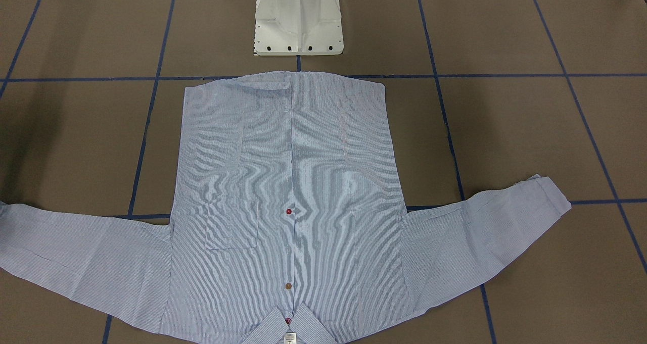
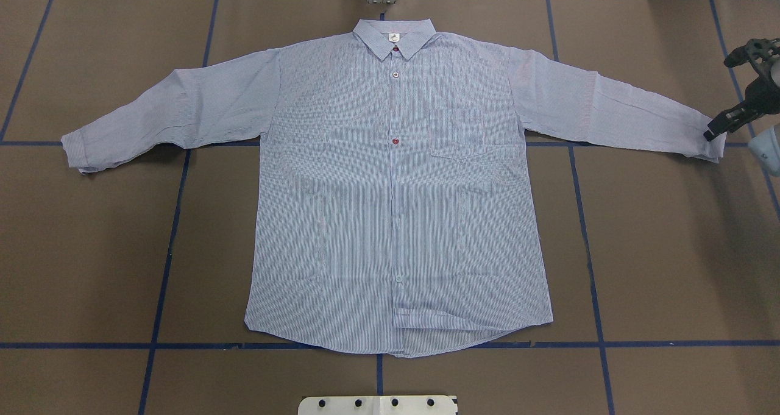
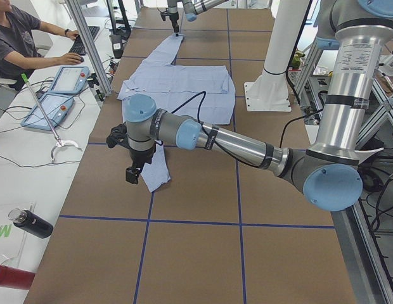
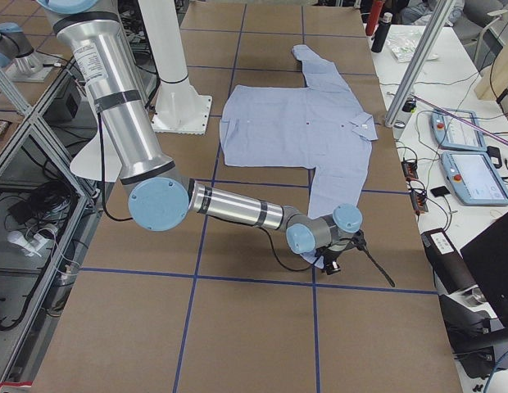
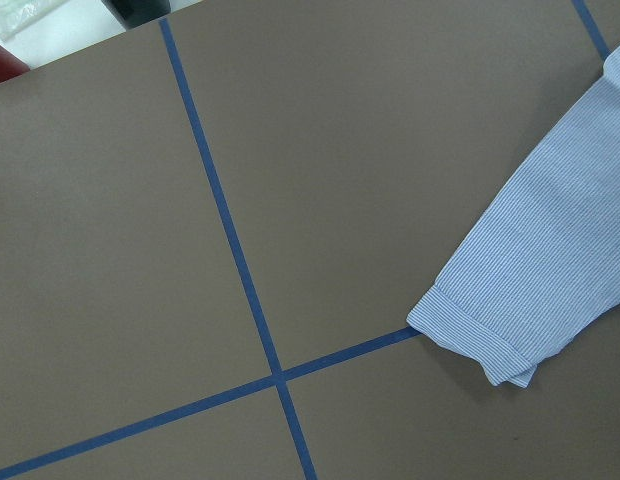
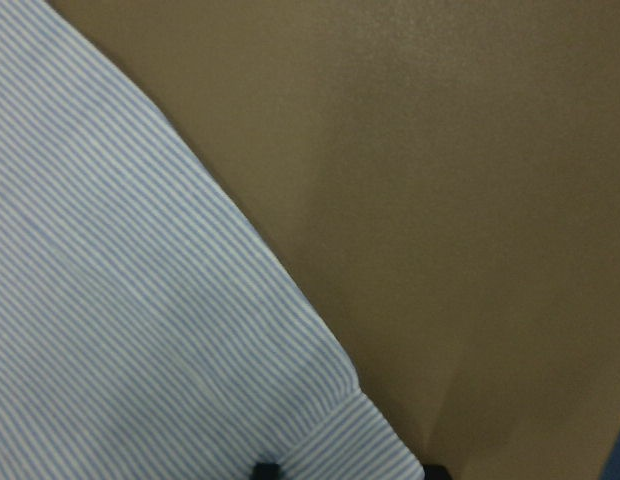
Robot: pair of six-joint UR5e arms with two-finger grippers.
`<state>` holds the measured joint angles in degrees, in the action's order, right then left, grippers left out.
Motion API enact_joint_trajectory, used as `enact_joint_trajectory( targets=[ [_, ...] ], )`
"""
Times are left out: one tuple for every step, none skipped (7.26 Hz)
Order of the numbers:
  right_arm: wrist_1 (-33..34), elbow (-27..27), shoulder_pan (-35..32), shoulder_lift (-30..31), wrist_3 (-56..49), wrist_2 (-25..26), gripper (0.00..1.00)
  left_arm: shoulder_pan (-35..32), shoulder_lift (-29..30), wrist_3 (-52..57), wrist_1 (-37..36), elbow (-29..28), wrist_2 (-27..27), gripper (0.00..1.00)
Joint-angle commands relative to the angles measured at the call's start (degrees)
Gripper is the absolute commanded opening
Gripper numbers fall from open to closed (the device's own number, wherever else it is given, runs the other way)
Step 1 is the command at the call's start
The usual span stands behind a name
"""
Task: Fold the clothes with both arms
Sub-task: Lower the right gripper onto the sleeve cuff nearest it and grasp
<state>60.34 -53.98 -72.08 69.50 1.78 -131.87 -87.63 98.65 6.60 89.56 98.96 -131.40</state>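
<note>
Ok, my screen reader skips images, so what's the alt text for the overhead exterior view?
A light blue striped button-up shirt lies flat, front up, sleeves spread, on a brown table. The right gripper is at one cuff.

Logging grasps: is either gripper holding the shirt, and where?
Nothing clearly held: right gripper straddles one sleeve cuff, jaws apart; left gripper hovers by the other cuff.

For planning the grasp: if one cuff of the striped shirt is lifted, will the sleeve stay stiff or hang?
Probably hang: the sleeve shows soft creases. The shirt lies thin and flat, so likely light; it may drag across the table.
</note>
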Motion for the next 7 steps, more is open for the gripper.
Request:
enact_joint_trajectory(
  targets=[
    [0.22, 0.02, 0.01, -0.85, 0.15, -0.06, 0.25, -0.09, 0.05, -0.01, 0.00, 0.00, 0.00, 1.00],
    [2.13, -0.25, -0.16, -2.16, 0.07, -0.23, 0.23, 0.00, 0.05, -0.01, 0.00, 0.00, 0.00, 1.00],
    [3.72, -0.68, -0.60, -3.39, -0.11, -0.32, 0.21, 0.00, 0.05, -0.01, 0.00, 0.00, 0.00, 1.00],
    [3.99, -1.12, -1.21, -3.67, 0.24, -0.32, 0.00, 0.00, 0.05, -0.01, 0.00, 0.00, 0.09, 1.00],
    [4.08, -2.26, -2.00, -3.76, 0.59, -1.37, 0.00, -0.09, 0.22, -0.01, 0.00, 0.00, 0.09, 1.00],
    [4.43, -3.31, -3.23, -3.67, 0.68, -4.07, 0.00, -0.09, 0.57, -0.01, -0.09, 0.00, 0.17, 1.00],
    [6.44, -6.11, -4.03, -3.41, 0.68, -7.67, 0.00, -0.09, 0.66, -0.01, -0.09, -0.09, 0.18, 1.00]
  ],
)
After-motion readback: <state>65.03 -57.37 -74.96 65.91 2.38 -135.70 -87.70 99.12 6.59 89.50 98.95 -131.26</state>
